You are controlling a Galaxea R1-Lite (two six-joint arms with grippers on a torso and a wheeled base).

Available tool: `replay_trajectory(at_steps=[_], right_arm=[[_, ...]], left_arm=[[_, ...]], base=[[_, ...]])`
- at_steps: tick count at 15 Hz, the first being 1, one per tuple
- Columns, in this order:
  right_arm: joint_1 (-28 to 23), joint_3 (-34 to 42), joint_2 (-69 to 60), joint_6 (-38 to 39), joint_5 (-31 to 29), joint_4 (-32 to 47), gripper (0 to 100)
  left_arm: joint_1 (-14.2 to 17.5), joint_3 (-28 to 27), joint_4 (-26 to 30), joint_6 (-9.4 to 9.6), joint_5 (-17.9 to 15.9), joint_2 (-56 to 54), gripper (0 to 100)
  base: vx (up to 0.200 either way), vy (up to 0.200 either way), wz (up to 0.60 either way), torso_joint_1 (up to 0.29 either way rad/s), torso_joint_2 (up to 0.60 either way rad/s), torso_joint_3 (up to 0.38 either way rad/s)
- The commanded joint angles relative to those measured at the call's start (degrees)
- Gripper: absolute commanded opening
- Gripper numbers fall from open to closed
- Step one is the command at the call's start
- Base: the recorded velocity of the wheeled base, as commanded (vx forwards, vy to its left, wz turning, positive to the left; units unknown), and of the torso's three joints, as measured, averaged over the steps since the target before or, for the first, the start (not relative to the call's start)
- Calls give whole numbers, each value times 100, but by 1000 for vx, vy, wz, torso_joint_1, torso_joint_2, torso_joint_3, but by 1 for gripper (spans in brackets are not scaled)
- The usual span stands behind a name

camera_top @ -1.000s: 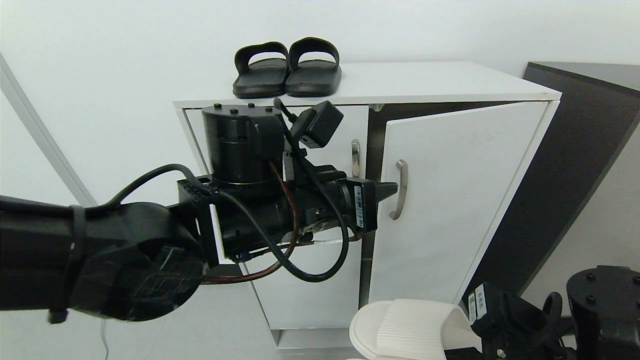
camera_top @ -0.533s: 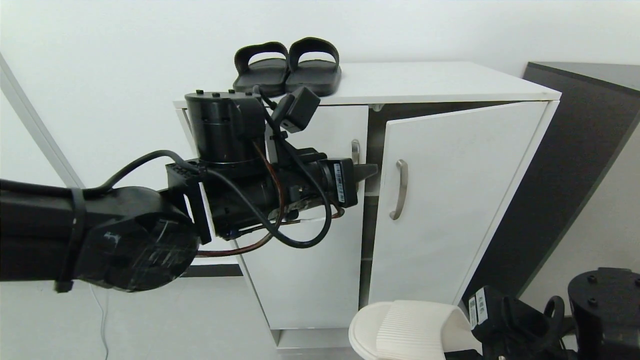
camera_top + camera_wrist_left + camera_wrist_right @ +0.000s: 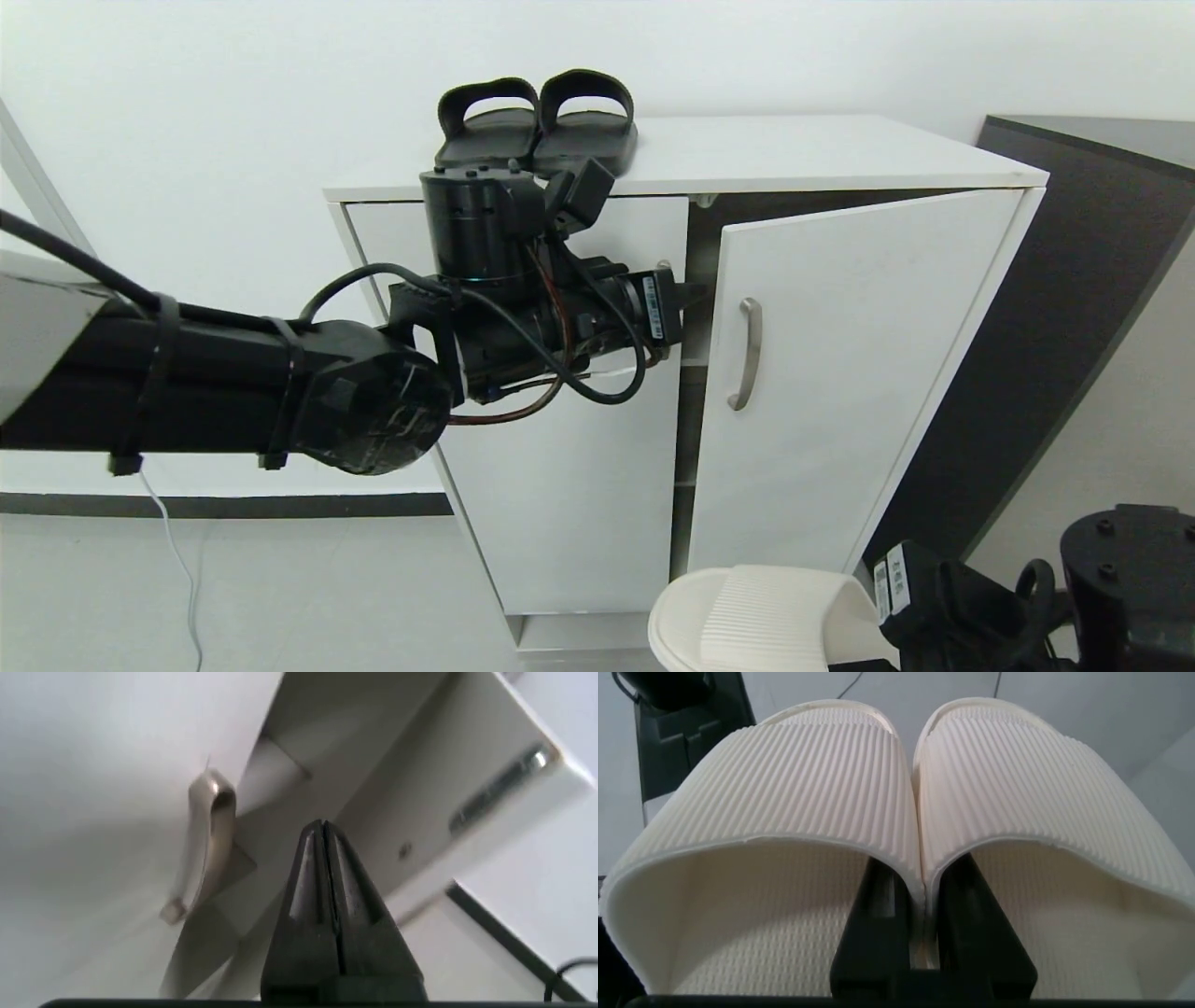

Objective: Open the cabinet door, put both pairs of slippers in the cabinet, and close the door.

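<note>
The white cabinet (image 3: 840,149) has its right door (image 3: 840,373) ajar, showing a dark gap beside the closed left door (image 3: 560,485). My left gripper (image 3: 698,295) is shut and empty, its tip at that gap between the left door's handle (image 3: 663,273) and the right door's handle (image 3: 744,355). In the left wrist view the shut left gripper (image 3: 324,840) points into the gap next to the left handle (image 3: 210,831). Black slippers (image 3: 537,117) rest on the cabinet top. Low in front of the cabinet, my right gripper (image 3: 920,924) is shut on the inner sides of the white slippers (image 3: 785,812) (image 3: 747,616).
A dark grey panel (image 3: 1074,327) stands just right of the cabinet, close behind the ajar door. A thin cable (image 3: 177,579) runs down on the left, mostly below a dark baseboard stripe (image 3: 224,504).
My left gripper has pulled back from the right door's handle, moving left and up to the gap by the left handle. The right door stays ajar; the white slippers barely moved.
</note>
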Motion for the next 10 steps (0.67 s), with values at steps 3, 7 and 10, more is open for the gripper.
replay_trajectory(at_steps=[3,7,10], right_arm=[[178,45,7,16,3,21,0],[345,159,16,16,3,21,0],[451,221,-10,7,3,3,0]], left_arm=[[1,-406,-16,-282,40,432,0],[-579,122,-781,-256,40,283,0],[-1071,465,-1150,-220,5,81,0]], base=[[-200,0,0,4,5,2],[-200,0,0,0,1,5],[-200,0,0,2,4,2]])
